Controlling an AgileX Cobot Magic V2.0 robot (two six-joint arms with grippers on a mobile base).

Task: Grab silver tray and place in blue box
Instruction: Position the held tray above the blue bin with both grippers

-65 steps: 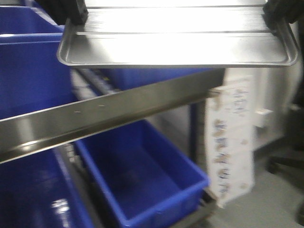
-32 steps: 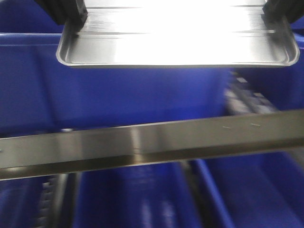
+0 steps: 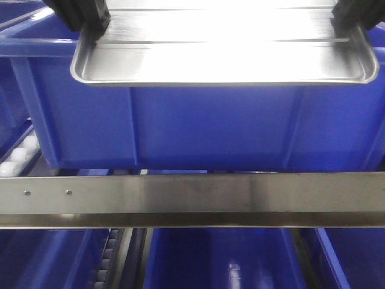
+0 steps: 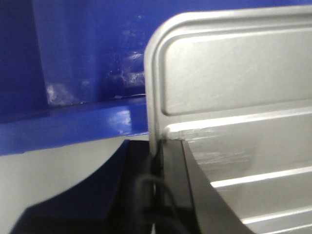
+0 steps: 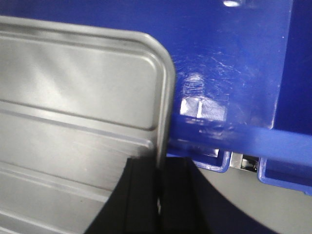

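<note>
The silver tray [image 3: 222,60] is being held aloft at the near rim of the blue box [image 3: 180,132], pinched at its short ends by the left tool [image 4: 157,163] and right tool [image 5: 160,180], both closed on it. If lowered early, it could be caught on that rim and twisted loose.

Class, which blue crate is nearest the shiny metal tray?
The large blue plastic crate above the steel rail, behind the shiny metal tray; others lie lower or aside.
</note>
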